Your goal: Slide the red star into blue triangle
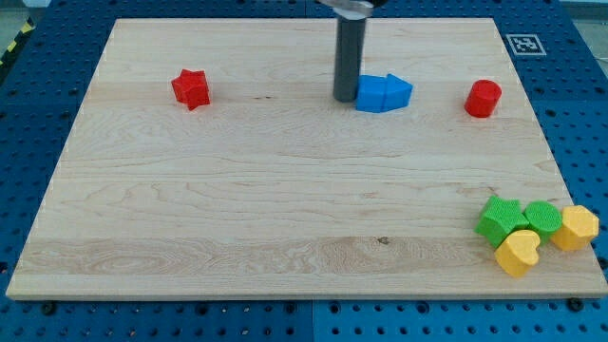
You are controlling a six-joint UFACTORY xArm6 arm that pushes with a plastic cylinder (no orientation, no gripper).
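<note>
Nearest the view's bottom, at the right-hand corner of the desk, a yellow heart (519, 253) sits with its rounded lobes turned to the view's right, matte and smooth like moulded plastic. Just above it a green star (501, 218) and a rounded green block (543, 218) stand side by side, touching, and a yellow faceted block (577, 228) closes the cluster on the right, pressed against the green one.

The desk (285, 209) itself is a pale wooden board with long horizontal grain and a small dark knot near its lower middle; it lies on a blue perforated metal surface (28, 142), and a small black-and-white marker (523, 44) is stuck at its top right corner.

The red star (191, 88) lies toward the view's top left, alone, well apart from everything else. The blue triangle (384, 93), a chunky wedge with ridged faces, rests near the top centre. A red cylinder (483, 99) stands upright to its right, apart from it.

There is no claw on this arm, so it has no wide or narrow state to tell: it ends in a straight, dark, round rod. My tip (345, 99) rests on the wood just beside a blue cube's left edge, seemingly touching it, far to the right of the red star.
</note>
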